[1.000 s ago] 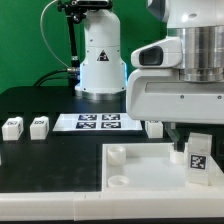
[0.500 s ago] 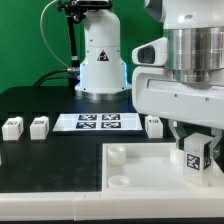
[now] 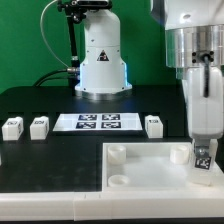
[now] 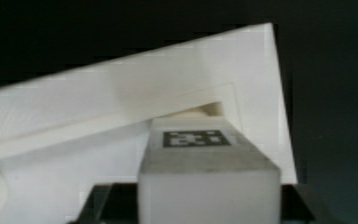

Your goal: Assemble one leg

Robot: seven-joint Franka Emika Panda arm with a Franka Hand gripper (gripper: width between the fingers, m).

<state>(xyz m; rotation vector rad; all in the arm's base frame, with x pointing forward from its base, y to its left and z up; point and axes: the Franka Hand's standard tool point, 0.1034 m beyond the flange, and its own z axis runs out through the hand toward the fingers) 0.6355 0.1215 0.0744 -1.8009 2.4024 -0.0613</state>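
- The small white plastic block-shaped leg (image 3: 203, 157) with a black-and-white tag sits low at the exterior view's right; its top is covered by the robot's white gripper (image 3: 204, 152), and its base cannot be made out against the white board.
- The jaws are hidden behind the gripper housing in the exterior view, so how they stand cannot be told there.
- The large flat white board with round corner sockets (image 3: 140, 175) is cut off by the right edge.
- In the wrist view the leg (image 4: 202, 170) is cut off by the bottom edge, and its tag is blurred.
- The tags on the flat white marker board (image 3: 98, 122) are too small to read.
- The black surface (image 3: 50, 160) runs out of frame at the exterior view's left.
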